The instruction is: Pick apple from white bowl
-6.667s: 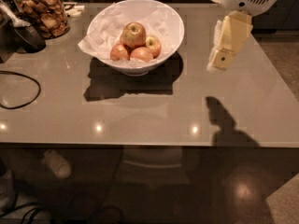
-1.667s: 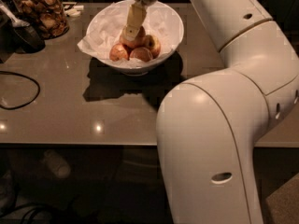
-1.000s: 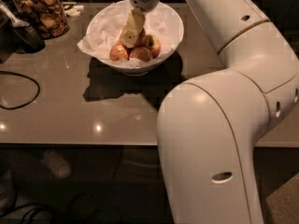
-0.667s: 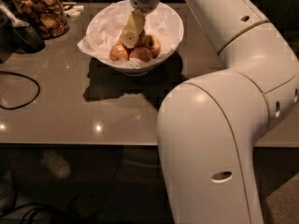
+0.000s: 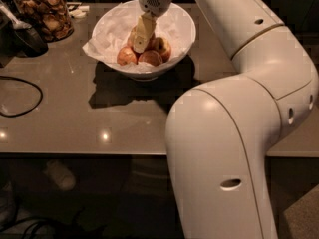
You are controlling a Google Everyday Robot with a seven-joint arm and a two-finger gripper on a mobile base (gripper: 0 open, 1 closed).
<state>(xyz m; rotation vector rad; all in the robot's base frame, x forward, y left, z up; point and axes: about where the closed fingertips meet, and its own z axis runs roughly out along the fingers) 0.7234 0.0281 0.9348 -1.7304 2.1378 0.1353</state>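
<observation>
Claw (image 5: 140, 47) down in white bowl (image 5: 182, 24), clear of rim; grip cannot be told.

No legible text or labels anywhere

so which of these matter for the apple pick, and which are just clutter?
Job: white bowl; apple, mostly hidden by the tool; the tool itself, down inside the bowl.
Clutter: smaller apples; snack jar; black cable on the table.
</observation>
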